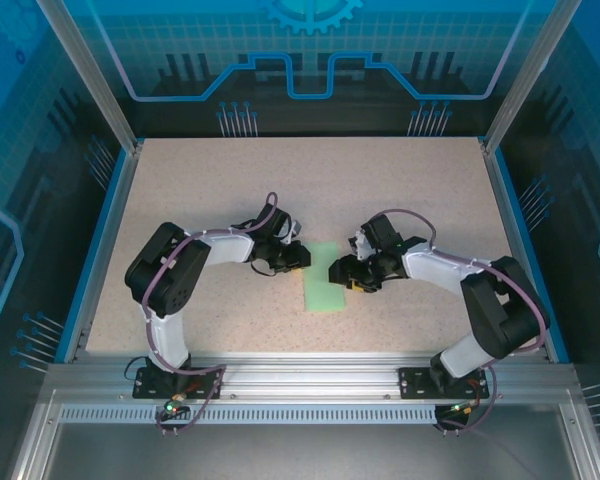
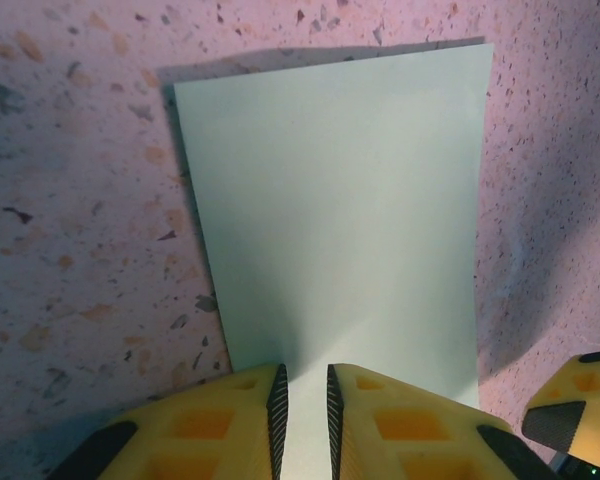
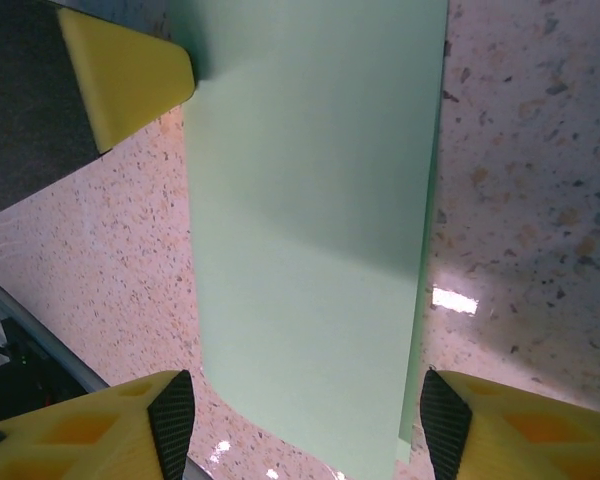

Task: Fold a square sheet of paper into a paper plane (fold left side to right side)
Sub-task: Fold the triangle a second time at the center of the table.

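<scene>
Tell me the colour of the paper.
The paper is plain pale mint green, clearest in the left wrist view.

The right claw (image 3: 305, 432) stood with its jaws spread wide, the black pads (image 3: 172, 420) of its yellow fingers flanking the near end of the sheet of paper (image 3: 310, 220). The pale green sheet ran as a long strip up the speckled bench (image 3: 520, 200), and a second layer's edge showed along its right side. Another yellow finger (image 3: 125, 75) sat partway along the strip's left edge, touching it or just beside it. A bright glare spot (image 3: 455, 298) lay on the bench just right of the paper
</scene>
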Robot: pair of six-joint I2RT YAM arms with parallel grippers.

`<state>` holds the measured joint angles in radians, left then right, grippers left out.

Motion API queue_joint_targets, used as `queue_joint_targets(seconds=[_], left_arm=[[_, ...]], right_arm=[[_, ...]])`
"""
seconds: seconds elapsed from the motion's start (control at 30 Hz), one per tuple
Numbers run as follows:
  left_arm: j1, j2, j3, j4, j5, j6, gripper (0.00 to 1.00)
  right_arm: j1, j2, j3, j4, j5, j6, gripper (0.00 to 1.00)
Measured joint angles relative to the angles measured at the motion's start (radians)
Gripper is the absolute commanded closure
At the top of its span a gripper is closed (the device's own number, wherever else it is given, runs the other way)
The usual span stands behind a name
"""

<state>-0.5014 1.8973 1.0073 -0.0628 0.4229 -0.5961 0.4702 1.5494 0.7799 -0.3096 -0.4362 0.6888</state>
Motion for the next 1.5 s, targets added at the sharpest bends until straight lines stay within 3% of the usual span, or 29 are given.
queue_joint_targets(seconds=[0.43, 0.63, 0.93, 1.23, 1.5], left_arm=[[-0.007, 0.000, 0.000, 0.008, 0.000, 0.000, 0.77], [-0.008, 0.000, 0.000, 0.008, 0.000, 0.002, 0.76], [-0.016, -0.068, -0.004, -0.001, -0.019, 0.057, 0.48], [-0.030, -0.412, -0.143, 0.022, -0.069, 0.179, 0.36], [-0.216, -0.569, -0.224, -0.054, -0.182, 0.320, 0.26]], right_arm=[[0.000, 0.079, 0.000, 0.048, -0.051, 0.034, 0.38], [0.000, 0.087, 0.002, 0.064, -0.070, 0.047, 0.43], [-0.034, 0.087, 0.007, 0.094, -0.091, 0.057, 0.46], [-0.061, 0.093, 0.046, 0.101, -0.132, 0.074, 0.50], [-0.072, 0.171, 0.162, 0.085, -0.148, 0.068, 0.56]])
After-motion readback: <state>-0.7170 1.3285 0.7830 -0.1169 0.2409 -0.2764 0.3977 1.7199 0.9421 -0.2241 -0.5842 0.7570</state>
